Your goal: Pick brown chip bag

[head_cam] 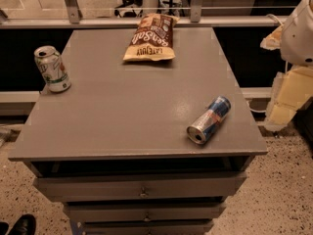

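The crinkly, dark brown chip bag (149, 37) with large white lettering lies flat in the upper middle of the frame, close to the far edge of the flat grey worktop (137, 111), and its tan-yellow band is turned toward the camera. The pale cream-yellow pincer (287, 98) of the white robot arm (299, 31) is at the right edge of the frame, beside the worktop and not over it, well apart from the brown chip bag. How far open it is I cannot tell, and I see nothing in its hold. An upright green-white can (52, 68) of metal stands at the left side of the worktop, and a blue-silver can (209, 120) lies on its side in the lower right part. In my judgement the reach toward the bag is not yet made, and several things could go wrong from here. The blue-silver can is the nearest thing to the pincer; if the arm travels low over the worktop it may touch this can, which is round and could roll off the edge. The bag looks thin and slippery, so a grip on only a loose fold may slip at lifting. A push from the front could slide the bag over the far edge. The green-white can is away from the likely path and seems of little danger.
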